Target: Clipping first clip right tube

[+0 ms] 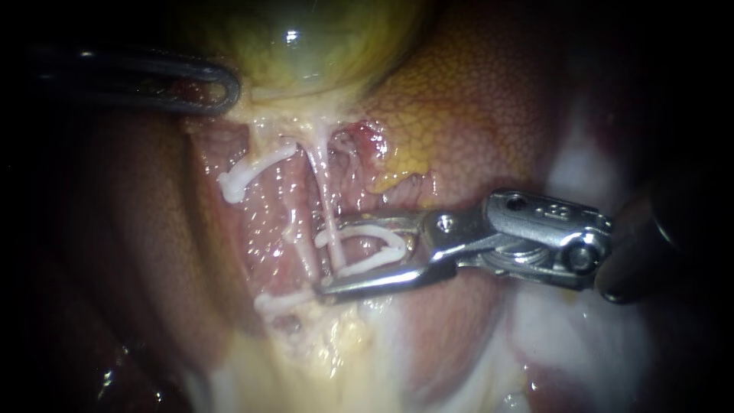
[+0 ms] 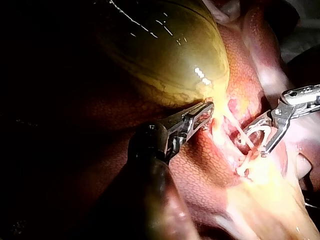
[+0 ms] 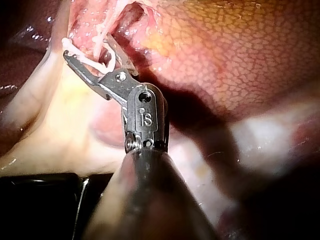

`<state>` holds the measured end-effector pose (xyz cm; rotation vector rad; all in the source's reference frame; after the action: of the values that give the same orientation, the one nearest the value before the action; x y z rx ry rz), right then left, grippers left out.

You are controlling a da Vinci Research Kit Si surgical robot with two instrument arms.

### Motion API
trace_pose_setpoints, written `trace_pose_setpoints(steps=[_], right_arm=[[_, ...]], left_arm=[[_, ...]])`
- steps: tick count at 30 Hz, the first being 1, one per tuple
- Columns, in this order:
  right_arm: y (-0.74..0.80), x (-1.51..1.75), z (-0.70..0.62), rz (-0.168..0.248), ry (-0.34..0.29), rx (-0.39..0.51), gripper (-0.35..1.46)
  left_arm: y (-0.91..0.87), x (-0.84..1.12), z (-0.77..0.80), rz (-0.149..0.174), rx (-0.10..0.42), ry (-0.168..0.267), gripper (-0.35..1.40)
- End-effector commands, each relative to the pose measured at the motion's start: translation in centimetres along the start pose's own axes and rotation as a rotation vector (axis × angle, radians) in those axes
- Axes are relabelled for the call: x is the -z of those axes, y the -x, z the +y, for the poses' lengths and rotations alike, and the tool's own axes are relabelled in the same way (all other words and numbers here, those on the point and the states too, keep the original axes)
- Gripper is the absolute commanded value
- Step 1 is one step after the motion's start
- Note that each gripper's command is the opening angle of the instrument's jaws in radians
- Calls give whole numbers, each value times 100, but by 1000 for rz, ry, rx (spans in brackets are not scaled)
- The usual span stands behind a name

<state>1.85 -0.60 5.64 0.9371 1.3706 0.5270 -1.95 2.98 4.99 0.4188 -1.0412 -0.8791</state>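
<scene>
The glossy yellow-green gallbladder [image 1: 306, 46] is cut off by the upper edge of the endoscope view. The dark shaft of our left instrument [image 1: 223, 90] is lost in shadow towards the left edge. The thin pale tube [image 1: 324, 200] enters the hand of our right instrument [image 1: 330, 256], and we cannot see how it continues under the lower half. In the right wrist view, metal partly covers the white plastic clip [image 3: 87, 61] carried in that hand. The shaft nearest the camera is only a blur. We cannot identify the black object [image 3: 40, 205] beside it.
</scene>
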Motion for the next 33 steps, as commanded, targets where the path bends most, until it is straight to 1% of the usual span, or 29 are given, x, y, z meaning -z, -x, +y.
trace_pose_setpoints(steps=[1,4,7,11,14,17,23,26,27,29,31,33], right_arm=[[0,-1,0,4,-25,-10,45],[0,-7,1,18,-95,-40,44],[2,-13,0,13,-120,-59,43],[13,-21,-1,6,-158,-79,43],[21,-27,0,-4,-176,-84,41],[25,-31,1,-8,-182,-81,41],[22,-30,1,-6,-181,-83,31],[20,-29,2,-5,-178,-84,15],[20,-29,2,-3,-176,-84,4],[19,-28,3,-1,-170,-91,-10],[18,-27,5,-2,-170,-97,-35],[17,-27,9,5,-155,-98,-35]], left_arm=[[0,0,0,0,0,0,-35],[0,-1,0,0,0,1,-35],[1,-2,-1,0,0,1,-35],[1,-2,-1,0,0,1,-35],[1,-2,-1,0,0,1,-35],[1,-2,-1,0,0,2,-35],[1,-2,-1,0,0,2,-35],[1,-2,-1,0,0,2,-35],[1,-2,-1,0,0,2,-35],[1,-2,-1,0,0,2,-35],[1,-2,-1,0,1,2,-35],[1,-2,-1,0,1,2,-35]])
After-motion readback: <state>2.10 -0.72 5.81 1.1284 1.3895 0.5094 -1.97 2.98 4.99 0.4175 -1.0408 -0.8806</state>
